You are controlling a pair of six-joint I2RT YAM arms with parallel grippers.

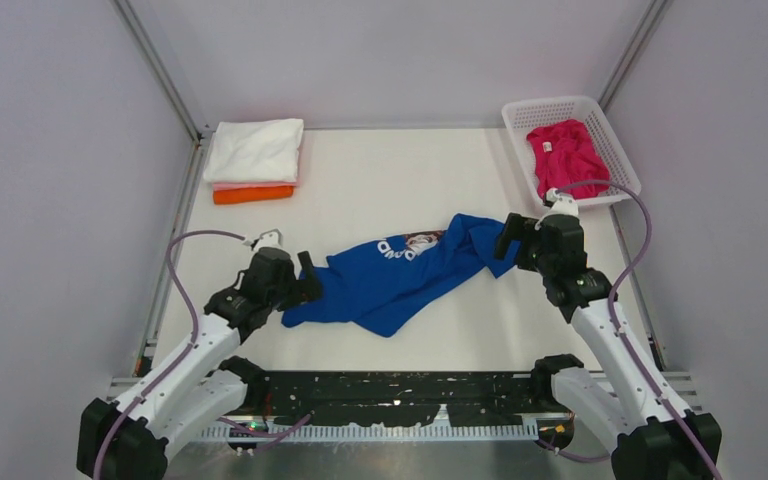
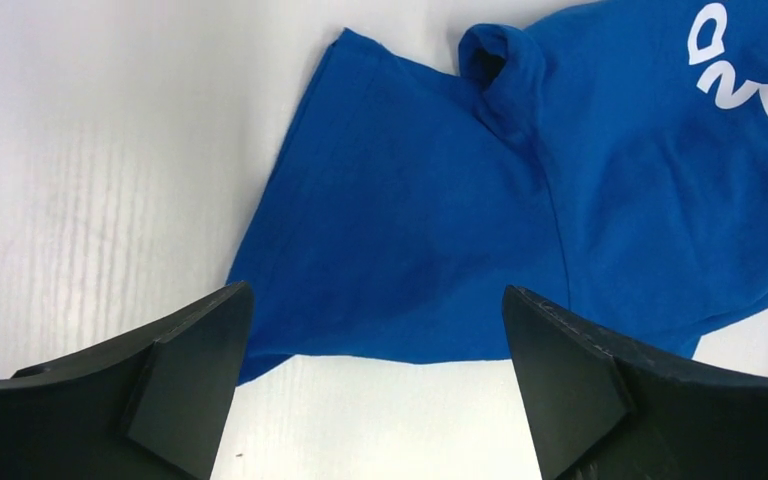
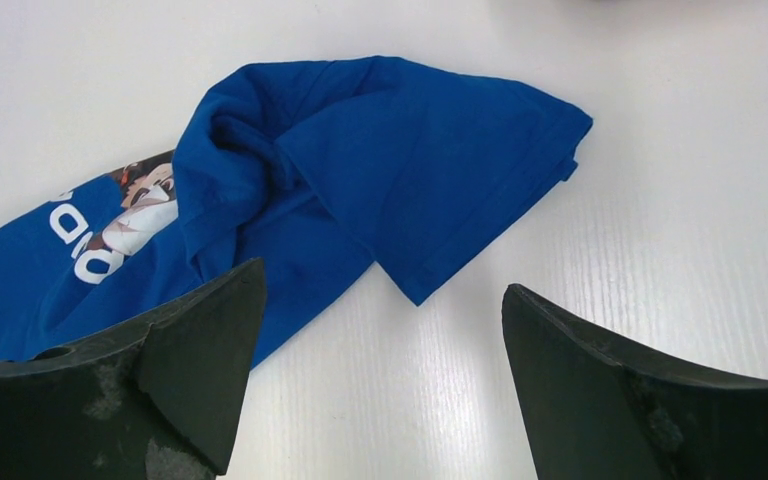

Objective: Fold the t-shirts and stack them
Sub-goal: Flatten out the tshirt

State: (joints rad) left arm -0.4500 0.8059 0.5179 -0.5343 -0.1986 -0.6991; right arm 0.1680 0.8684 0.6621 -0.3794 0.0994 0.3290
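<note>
Blue tee (image 1: 400, 275) in the middle of the table (image 1: 380, 170), lying slantwise and all bunched up. White letters and a little face picture showing on top, so front side up, by the look of it. One sleeve flat and smooth at the left end. The right end flopped over on itself in a soft lump, with deep creases. Not spread out yet, not folded yet.

Left gripper (image 1: 305, 283) right at the left end, fingers wide apart, holding nothing. Right gripper (image 1: 508, 238) right at the right end, fingers wide apart too, nothing between them. One at each end, most likely to grab both ends and pull the tee flat before folding.

At the far left corner, a neat stack: white tee (image 1: 256, 148) on top, thin pink tee (image 1: 252, 185) under it, orange tee (image 1: 252, 195) at the bottom. Done already, from the look of them. Probably kept far back to leave room for folding.

Magenta tee (image 1: 565, 155) crumpled in the basket (image 1: 520, 135) at the far right, not yet folded.
</note>
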